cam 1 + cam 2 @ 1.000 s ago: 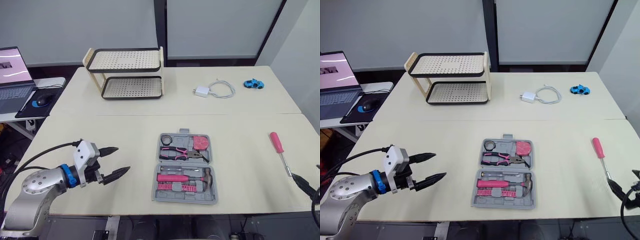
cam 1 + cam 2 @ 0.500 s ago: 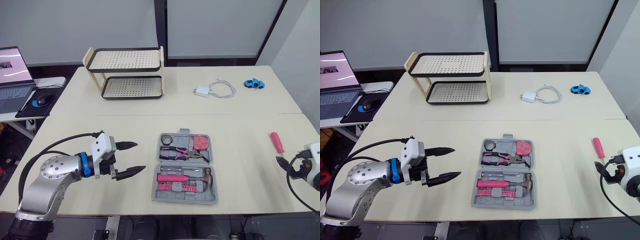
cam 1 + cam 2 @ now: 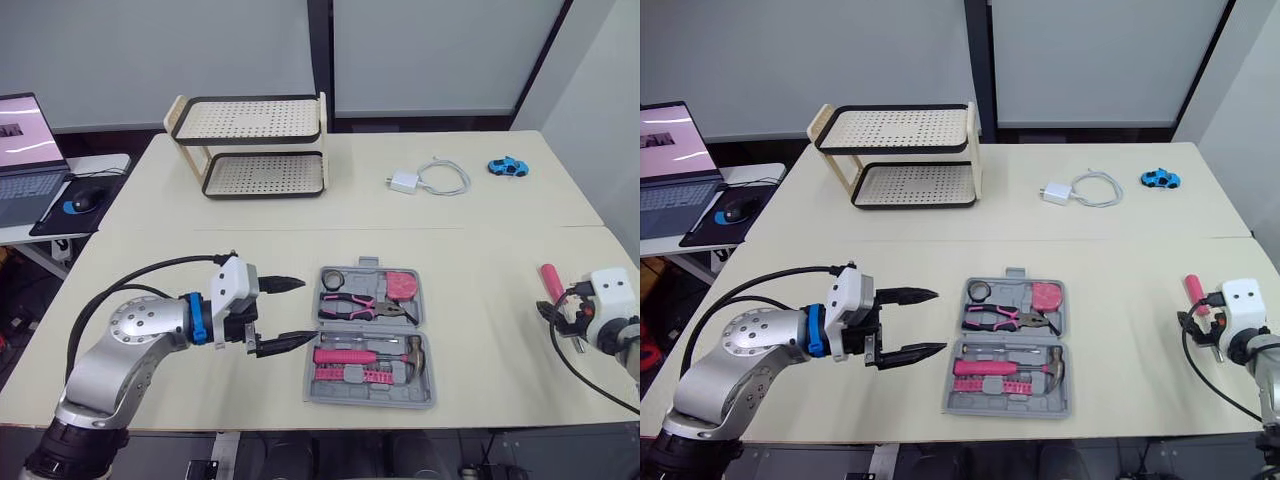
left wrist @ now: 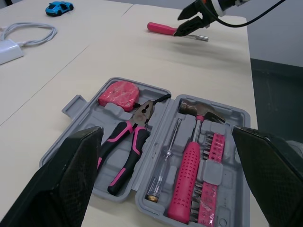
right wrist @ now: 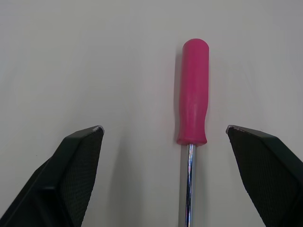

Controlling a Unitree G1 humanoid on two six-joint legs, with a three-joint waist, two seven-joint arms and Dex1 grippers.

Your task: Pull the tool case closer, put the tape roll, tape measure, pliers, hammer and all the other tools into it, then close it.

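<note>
Now: the screwdriver's turn

The pink-handled screwdriver (image 5: 194,90) lies on the surface (image 3: 200,260), well to the right of the open, mostly filled tool case (image 3: 370,400). The right tool (image 5: 163,128) hovers over it, fingers spread wide. The left tool (image 3: 308,310), also open, sits just beside the case. The next move is probably to descend and pinch the handle.

- The left arm (image 3: 130,340) comes in from the lower left of the head view, with its silver elbow bent and the forearm reaching toward the frame's centre.
- The left gripper (image 3: 308,310) sits just left of centre. Its two black fingers are spread wide and point right, one above the other.
- The right gripper (image 3: 553,326) sits at the right edge, below mid-height, pointing left from its white wrist housing (image 3: 608,287).
- Its fingers (image 5: 78,175) stand wide apart.
</note>
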